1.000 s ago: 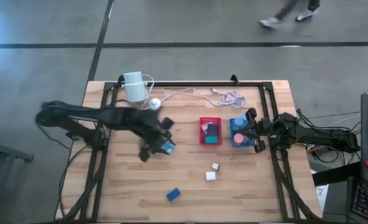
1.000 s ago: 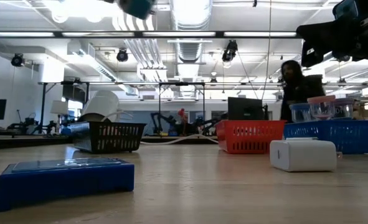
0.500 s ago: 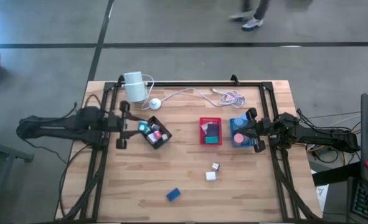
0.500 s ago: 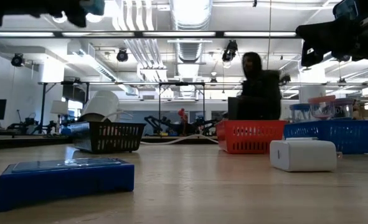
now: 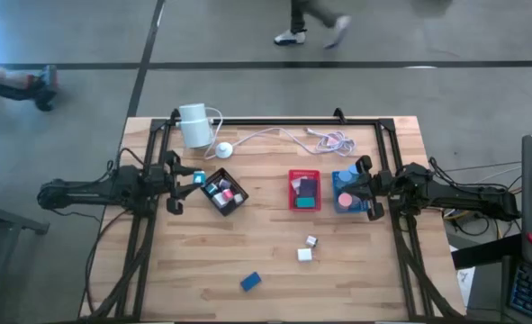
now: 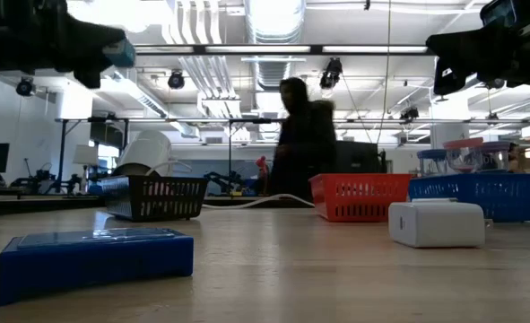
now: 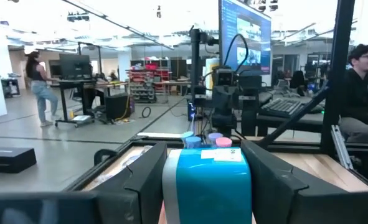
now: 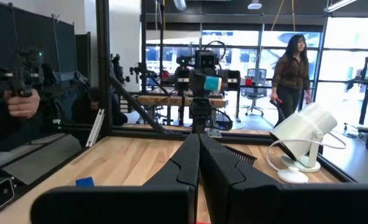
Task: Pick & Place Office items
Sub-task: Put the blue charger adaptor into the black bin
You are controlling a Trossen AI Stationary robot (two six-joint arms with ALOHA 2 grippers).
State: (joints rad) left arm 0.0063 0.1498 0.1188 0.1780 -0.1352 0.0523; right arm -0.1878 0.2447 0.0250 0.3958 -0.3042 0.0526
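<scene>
one teal block clamped in the left gripper, now pulled back beside the black tray; right gripper clenched empty, idle.

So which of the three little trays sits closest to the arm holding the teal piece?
The black tray. It lies just beside the left gripper gripping the teal block, while the red tray and blue tray sit over by the right gripper.
</scene>
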